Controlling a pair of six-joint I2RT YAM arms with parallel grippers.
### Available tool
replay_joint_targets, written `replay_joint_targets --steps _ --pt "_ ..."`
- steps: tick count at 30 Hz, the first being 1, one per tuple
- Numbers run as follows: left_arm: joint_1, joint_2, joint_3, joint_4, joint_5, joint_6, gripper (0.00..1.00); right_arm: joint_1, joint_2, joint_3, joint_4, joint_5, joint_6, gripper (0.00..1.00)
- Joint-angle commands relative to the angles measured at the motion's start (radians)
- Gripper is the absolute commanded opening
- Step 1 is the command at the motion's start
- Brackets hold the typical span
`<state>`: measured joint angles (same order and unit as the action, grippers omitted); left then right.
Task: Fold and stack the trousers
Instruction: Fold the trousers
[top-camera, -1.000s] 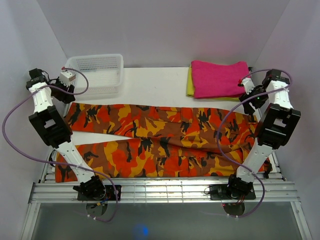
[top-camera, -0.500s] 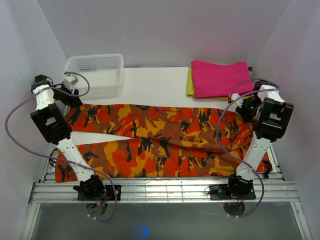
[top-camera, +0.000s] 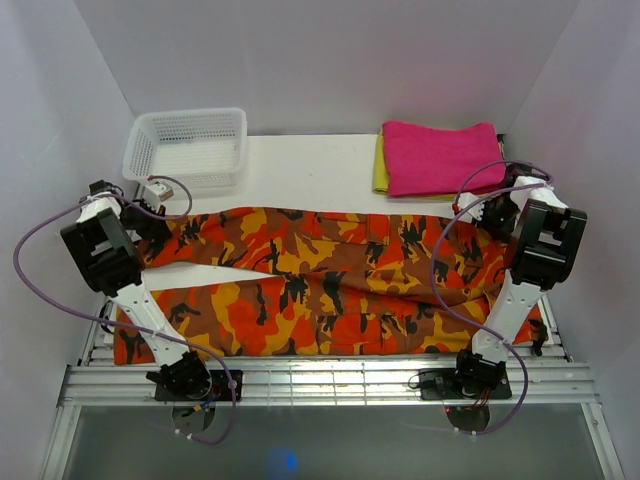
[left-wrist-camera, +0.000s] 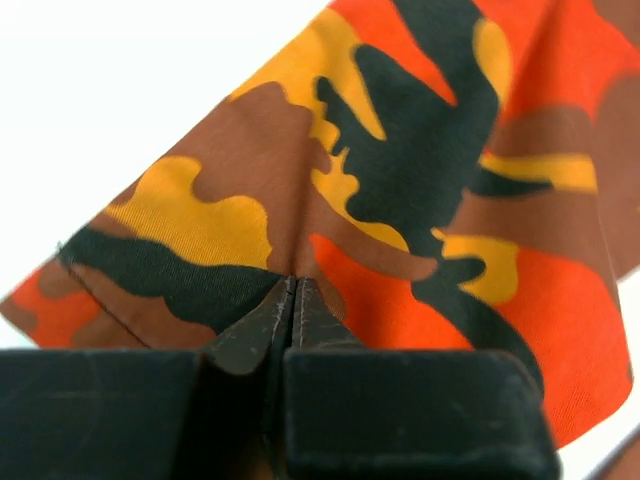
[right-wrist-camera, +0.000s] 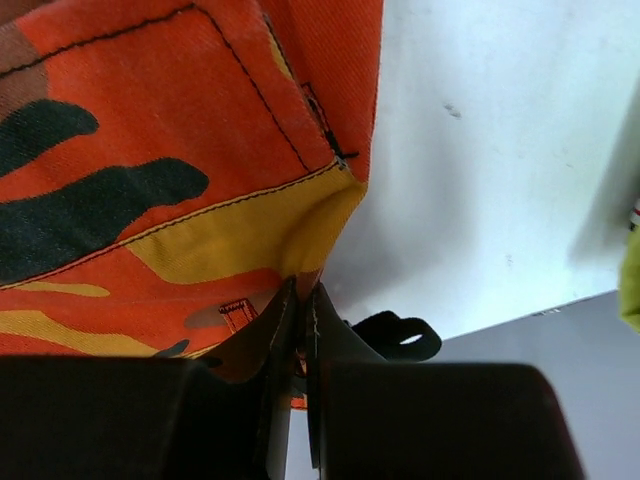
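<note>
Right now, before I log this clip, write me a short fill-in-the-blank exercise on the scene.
The left gripper and the right gripper are each shut on the ____.
The pink cloth lies on top of a ____ cloth.
The white basket sits at the table's far ____ corner.
Missing words: trousers; yellow; left.

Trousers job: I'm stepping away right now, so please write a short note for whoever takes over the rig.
Left hand: shut on the trousers, at the end corner of the far leg.
Right hand: shut on the far corner at the waist end.
Trousers: spread across the table, legs to the left, waist to the right.
Done: both far corners pinched; no fold made.
Left: fold, then stack, probably by the pink cloth at far right.
</note>
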<state>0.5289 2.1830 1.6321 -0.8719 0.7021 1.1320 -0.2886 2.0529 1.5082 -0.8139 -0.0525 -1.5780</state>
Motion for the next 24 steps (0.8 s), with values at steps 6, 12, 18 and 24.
replay_joint_targets --steps 6,12,18,24 --pt "-0.004 -0.144 -0.239 -0.248 -0.156 0.25 0.01 -0.012 -0.023 0.064 0.099 0.017 -0.034 0.08" --pt "0.014 -0.146 -0.015 -0.274 -0.121 0.201 0.44 -0.011 -0.057 0.043 0.108 -0.026 -0.091 0.08" --pt "0.003 -0.013 0.32 -0.368 -0.081 0.282 0.53 -0.001 -0.073 0.037 0.122 -0.06 -0.129 0.08" --pt "-0.033 0.122 0.474 -0.438 -0.127 0.449 0.54 0.008 -0.069 0.046 0.117 -0.043 -0.155 0.08"
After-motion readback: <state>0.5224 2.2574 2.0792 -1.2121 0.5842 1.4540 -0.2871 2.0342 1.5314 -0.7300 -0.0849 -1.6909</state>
